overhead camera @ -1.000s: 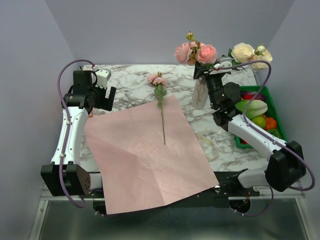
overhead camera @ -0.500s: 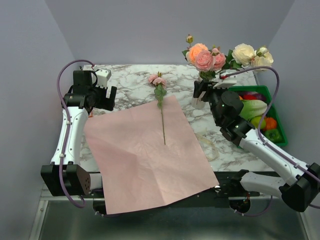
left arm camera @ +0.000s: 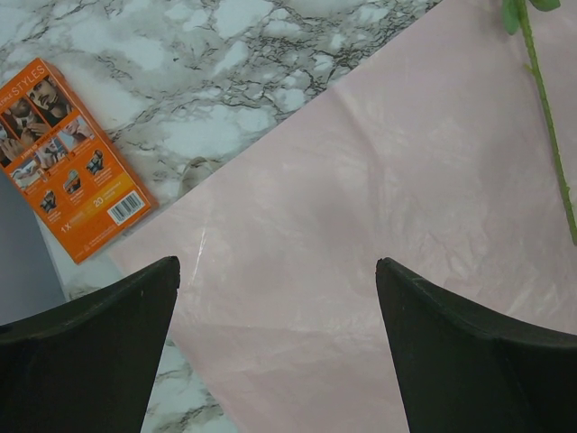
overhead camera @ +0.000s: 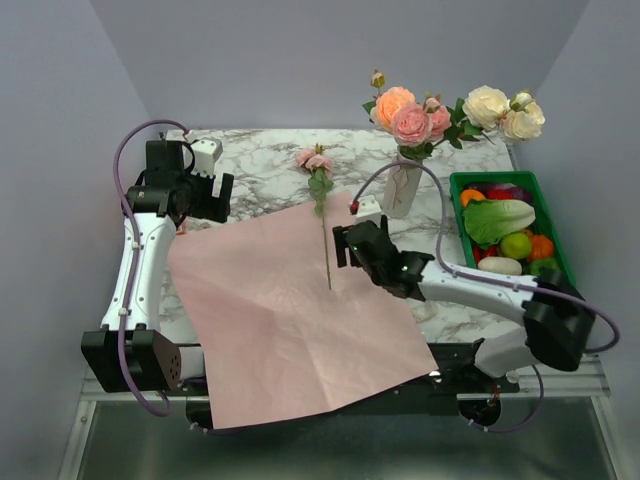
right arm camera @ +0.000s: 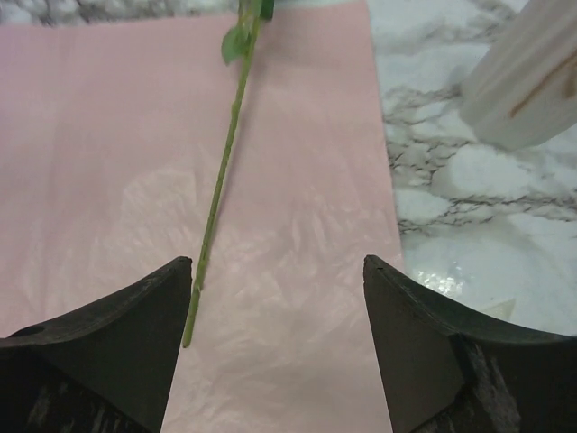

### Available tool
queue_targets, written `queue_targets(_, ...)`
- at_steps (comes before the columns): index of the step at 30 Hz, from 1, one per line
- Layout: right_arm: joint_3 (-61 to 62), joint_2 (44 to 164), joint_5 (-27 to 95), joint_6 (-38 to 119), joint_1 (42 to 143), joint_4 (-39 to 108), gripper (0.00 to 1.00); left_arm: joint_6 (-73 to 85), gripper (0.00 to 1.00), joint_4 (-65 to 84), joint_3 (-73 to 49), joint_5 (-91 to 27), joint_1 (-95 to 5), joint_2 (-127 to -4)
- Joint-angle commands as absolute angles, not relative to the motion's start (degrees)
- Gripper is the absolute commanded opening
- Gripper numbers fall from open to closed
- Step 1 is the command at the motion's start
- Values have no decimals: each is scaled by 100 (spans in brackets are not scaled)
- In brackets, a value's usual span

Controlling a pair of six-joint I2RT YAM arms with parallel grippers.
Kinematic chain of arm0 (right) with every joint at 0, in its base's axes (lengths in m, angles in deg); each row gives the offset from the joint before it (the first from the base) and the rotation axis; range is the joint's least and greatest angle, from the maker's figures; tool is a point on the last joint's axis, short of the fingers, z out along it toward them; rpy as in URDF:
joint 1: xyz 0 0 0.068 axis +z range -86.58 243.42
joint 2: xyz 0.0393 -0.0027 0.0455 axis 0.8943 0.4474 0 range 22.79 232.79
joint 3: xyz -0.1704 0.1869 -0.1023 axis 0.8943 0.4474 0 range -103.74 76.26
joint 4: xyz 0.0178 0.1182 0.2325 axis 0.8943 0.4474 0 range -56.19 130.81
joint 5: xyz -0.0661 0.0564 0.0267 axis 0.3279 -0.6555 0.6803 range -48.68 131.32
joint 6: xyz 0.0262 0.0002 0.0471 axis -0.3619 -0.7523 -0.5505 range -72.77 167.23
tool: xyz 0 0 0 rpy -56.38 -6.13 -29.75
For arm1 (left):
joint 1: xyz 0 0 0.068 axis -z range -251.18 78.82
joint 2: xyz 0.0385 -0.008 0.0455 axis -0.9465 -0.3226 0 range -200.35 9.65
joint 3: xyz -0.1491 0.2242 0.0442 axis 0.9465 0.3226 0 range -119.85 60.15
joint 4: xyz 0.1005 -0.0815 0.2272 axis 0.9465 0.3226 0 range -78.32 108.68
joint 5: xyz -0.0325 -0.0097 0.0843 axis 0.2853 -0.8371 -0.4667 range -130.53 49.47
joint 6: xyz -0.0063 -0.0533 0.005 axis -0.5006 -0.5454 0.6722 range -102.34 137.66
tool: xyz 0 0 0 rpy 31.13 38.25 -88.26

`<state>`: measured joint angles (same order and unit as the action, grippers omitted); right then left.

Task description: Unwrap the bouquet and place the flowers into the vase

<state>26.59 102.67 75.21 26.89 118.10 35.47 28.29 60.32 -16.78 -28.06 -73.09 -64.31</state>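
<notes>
Both pincers are empty right now, fwiw. Going across: the left pincer is parked wide open above the left corner of the pink paper, touching nothing. An orange box lies on the marble counter just beside that corner. That arm hasn't budged over the last second.

The paper lies flat and fully unfolded. One rose stem lies on it, with its pink head past the far edge, on the marble.

Big change is the right arm. A second ago it was up at the vase with the pink and peach roses. Now those stand in the vase next to the cream ones, and the arm has swung down and to the left. The right pincer hovers low over the paper just right of that stem, jaws well apart, nothing between them. In the wrist view the stem's lower end runs close along one finger; can't tell if it brushes it.

So my read: unwrapping is done, most flowers are in, and this stem looks like the last one to go. It's a thin stem lying flat on paper, so the pinch might snag the sheet too. The green crate of veg at far right isn't part of this.
</notes>
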Motion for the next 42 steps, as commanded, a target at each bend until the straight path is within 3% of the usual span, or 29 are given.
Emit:
queue_targets(1, 1566, 11628, 6779, 2806, 11818, 3908, 82, 2812, 99, 6133, -1746, -2761, -7355, -6313)
queue_targets(7, 218, 13158, 6444, 2816, 11608, 4515, 74, 2917, 99, 6169, -1720, -2848, -7355, -6234)
queue_targets(23, -2075, 14944, 6118, 2587, 10904, 5454, 60, 3102, 99, 6151, -1561, -2805, -7355, -6233)
queue_targets(27, -2411, 15278, 5934, 2429, 10781, 5754, 56, 3102, 99, 6133, -1553, -2813, -7355, -6242)
queue_targets(30, -2376, 15357, 5741, 2271, 10693, 5807, 45, 3137, 99, 6125, -1509, -2848, -7355, -6242)
queue_targets(34, -2341, 15305, 5662, 2200, 10658, 5869, 43, 3164, 99, 6125, -1456, -2910, -7355, -6225)
queue_targets(41, -2350, 15252, 5266, 2077, 10658, 6045, 9, 3137, 99, 6133, -1491, -2892, -7355, -6155)
queue_targets(42, -2332, 15200, 5240, 2077, 10658, 6045, 1, 3137, 99, 6159, -1500, -2884, -7355, -6146)
